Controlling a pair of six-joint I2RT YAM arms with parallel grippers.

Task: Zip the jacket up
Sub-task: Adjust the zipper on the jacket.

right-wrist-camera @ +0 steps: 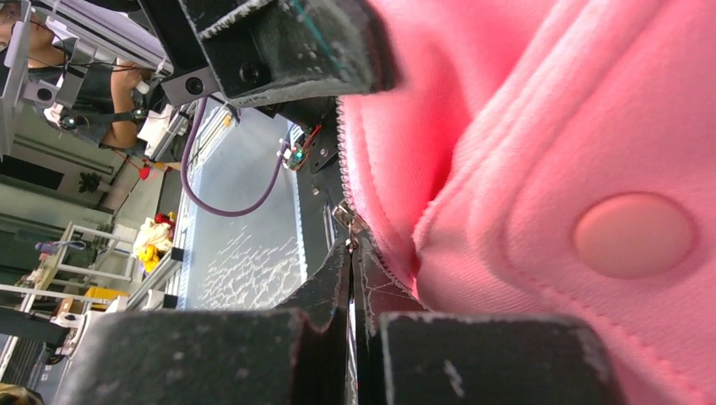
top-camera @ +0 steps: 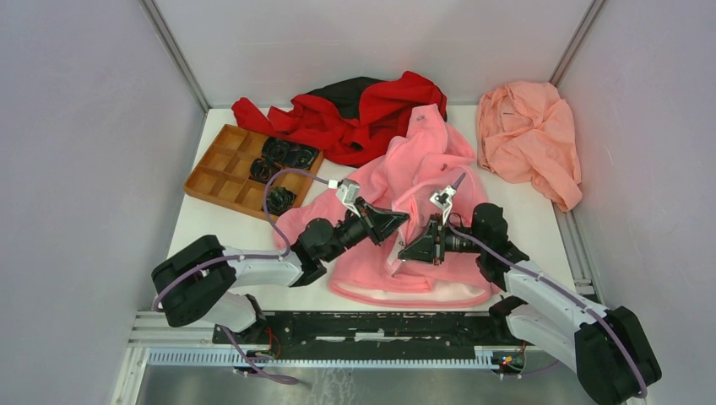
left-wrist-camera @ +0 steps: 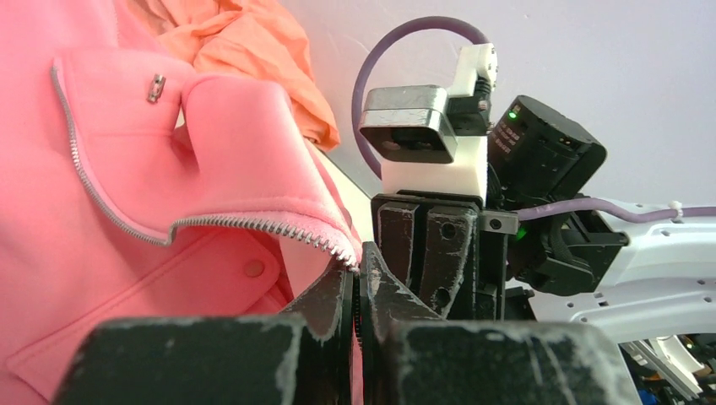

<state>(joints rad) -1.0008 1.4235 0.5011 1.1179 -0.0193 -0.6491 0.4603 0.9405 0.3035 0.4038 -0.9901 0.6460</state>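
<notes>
Bright pink fleece jacket (top-camera: pixel 422 169) lies crumpled, front zipper (left-wrist-camera: pixel 211 224) open.

i see the jacket (top-camera: pixel 422 169) bright pink with silver zipper teeth (left-wrist-camera: pixel 219 221), a red-and-black garment (top-camera: pixel 380 110), a salmon cloth (top-camera: pixel 528 139), an orange-brown tray (top-camera: pixel 224 160).

Around my white worktop (top-camera: pixel 211 226) stand pale grey panel walls (top-camera: pixel 76 126) with aluminium corner posts (top-camera: pixel 175 51), evenly lit

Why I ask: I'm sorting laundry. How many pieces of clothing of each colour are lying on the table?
pink jacket: 1
red-and-black garment: 1
salmon-peach cloth: 1
Total: 3
</notes>
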